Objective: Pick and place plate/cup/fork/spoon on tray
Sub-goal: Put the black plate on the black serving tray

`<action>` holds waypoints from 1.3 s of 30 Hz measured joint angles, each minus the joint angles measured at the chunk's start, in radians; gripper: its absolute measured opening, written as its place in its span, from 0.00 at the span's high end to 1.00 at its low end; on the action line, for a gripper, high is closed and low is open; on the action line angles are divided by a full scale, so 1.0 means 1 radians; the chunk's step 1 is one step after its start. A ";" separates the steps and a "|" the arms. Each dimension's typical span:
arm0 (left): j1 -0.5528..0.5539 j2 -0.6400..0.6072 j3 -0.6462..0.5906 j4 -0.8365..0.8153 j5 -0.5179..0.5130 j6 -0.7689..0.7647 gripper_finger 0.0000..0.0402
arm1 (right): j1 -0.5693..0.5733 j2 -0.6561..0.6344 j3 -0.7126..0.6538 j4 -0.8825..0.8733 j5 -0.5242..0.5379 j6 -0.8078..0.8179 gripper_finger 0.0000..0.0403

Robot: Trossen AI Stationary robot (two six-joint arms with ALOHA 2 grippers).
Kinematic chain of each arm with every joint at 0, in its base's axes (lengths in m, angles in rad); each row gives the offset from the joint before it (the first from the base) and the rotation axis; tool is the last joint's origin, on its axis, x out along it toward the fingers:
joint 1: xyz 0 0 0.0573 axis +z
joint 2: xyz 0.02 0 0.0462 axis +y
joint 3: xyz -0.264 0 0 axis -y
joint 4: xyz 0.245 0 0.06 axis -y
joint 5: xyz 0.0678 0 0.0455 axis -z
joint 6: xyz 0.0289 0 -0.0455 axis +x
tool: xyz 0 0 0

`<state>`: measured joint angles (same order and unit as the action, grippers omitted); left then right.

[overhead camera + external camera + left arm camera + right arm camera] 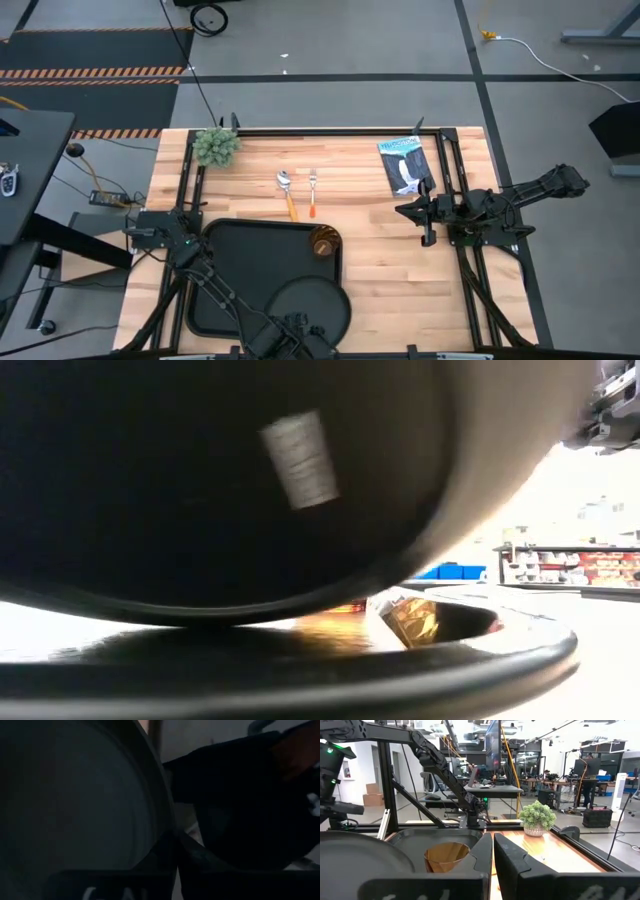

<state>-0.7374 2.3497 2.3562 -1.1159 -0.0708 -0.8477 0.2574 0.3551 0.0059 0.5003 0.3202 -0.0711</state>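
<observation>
The left tool pinches the plate by its rim over the tray; the plate looks stiff, light and smooth, so its edge could slip.

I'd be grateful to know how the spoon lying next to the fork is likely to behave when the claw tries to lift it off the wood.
The spoon lies flat on the table, so it probably offers little edge to grip. Its shiny bowl looks slippery and rounded, so it may rock or pivot if pushed. It seems light and stiff.

Two dark, jointed arms; the left arm carries a green light.
</observation>
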 joint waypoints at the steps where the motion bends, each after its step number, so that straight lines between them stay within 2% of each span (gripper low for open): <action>1: -0.001 0.000 0.000 -0.012 -0.004 -0.023 0.97 | 0.000 0.000 0.000 0.000 0.000 0.000 0.94; 11: -0.002 0.002 -0.006 -0.122 -0.059 -0.189 0.97 | 0.000 0.000 0.000 0.000 0.000 0.000 0.94; 24: 0.006 0.039 -0.008 -0.144 -0.104 -0.161 0.95 | 0.000 0.000 0.000 0.001 0.000 0.000 0.94; 34: 0.004 0.039 -0.008 -0.141 -0.125 -0.135 0.73 | 0.000 0.000 0.000 0.000 0.000 0.000 0.94; 39: 0.012 0.040 -0.008 -0.140 -0.200 -0.086 0.70 | 0.000 0.000 0.000 0.000 0.000 0.000 0.94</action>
<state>-0.7259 2.3894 2.3486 -1.2560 -0.2712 -0.9336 0.2573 0.3550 0.0060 0.5003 0.3206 -0.0711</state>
